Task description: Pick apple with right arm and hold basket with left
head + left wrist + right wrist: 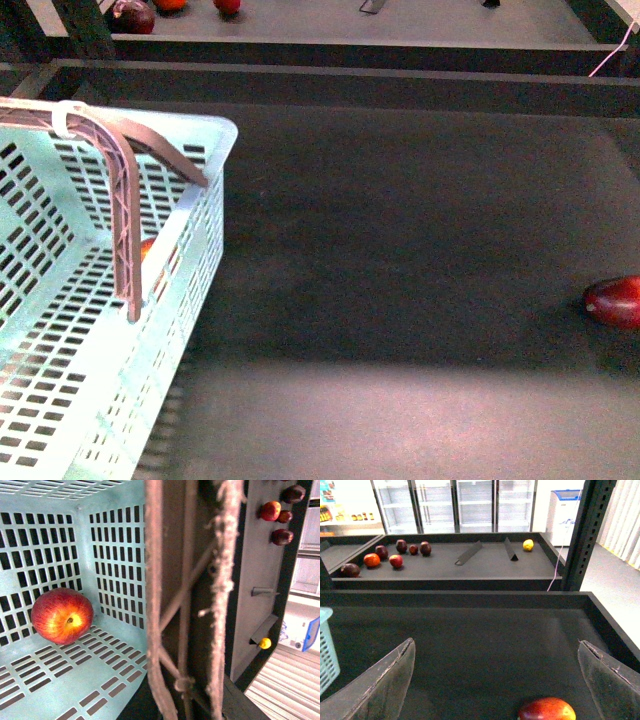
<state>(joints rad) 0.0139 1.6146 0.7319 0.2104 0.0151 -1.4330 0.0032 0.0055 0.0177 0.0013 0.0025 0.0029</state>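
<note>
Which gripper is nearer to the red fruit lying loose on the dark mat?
Right. The right gripper is open, and the red fruit shows between its spread fingers. The left gripper is not clearly seen; its camera sits against the basket handle, across the mat.

On my front camera the basket point(205, 135) sits at the left of the tabletop point(400, 250), with its handle point(125, 210) arching over it. The apple point(62, 615) lies inside on the basket floor, close to the wall that faces the tabletop's middle. A second fruit point(615, 302) lies at the tabletop's far right edge, well apart from the basket, between the spread fingers of my right end effector point(496, 647). Behind the tabletop, past a raised lip, a rear bin point(440, 582) holds a fruit cluster point(396, 560) on its left side and a lone fruit point(528, 545) on its right side. Two dividers point(468, 553) stand between them.
</note>
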